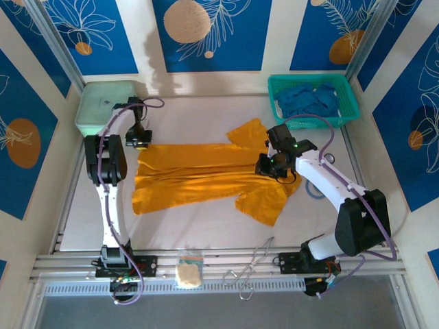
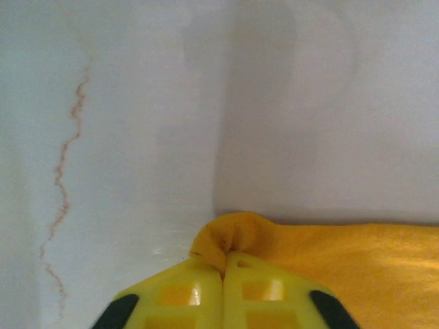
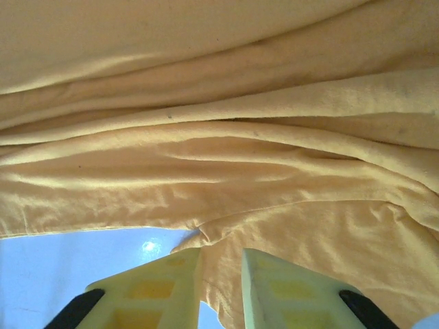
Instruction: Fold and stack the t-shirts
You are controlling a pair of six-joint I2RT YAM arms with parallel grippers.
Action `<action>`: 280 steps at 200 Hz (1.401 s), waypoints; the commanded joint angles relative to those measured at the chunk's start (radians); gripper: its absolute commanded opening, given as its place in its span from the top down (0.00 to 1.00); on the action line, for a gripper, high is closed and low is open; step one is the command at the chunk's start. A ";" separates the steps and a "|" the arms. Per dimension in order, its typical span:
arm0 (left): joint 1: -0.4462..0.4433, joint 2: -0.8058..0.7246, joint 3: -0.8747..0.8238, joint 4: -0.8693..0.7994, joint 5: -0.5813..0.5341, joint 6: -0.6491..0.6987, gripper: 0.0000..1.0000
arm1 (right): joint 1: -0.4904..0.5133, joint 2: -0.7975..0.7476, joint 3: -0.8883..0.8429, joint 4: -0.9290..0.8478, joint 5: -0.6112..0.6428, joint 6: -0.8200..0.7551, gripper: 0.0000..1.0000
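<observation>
Bright, even light from overhead; the close views are soft.
In the top view the white table [image 1: 206,236] is evenly lit. The arms cast only faint shadows, a grey shadow lies on the back wall [image 1: 158,62] at 11 o'clock, and the frame posts [image 1: 58,41] splay toward the upper corners. In the left wrist view a broad dim shadow spreads from 12 to 3 o'clock, and the left gripper's fingers [image 2: 185,298] at 6 o'clock are out of focus. In the right wrist view the mustard-orange t-shirt [image 3: 219,157] looks washed pale. The table has a blue cast at 7 o'clock with one small glare spot, and the right gripper's fingers [image 3: 288,295] are blurred.
</observation>
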 commanded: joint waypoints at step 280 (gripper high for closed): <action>-0.096 -0.451 -0.437 0.135 -0.139 -0.135 1.00 | 0.023 0.863 0.790 -0.275 0.093 -0.103 0.94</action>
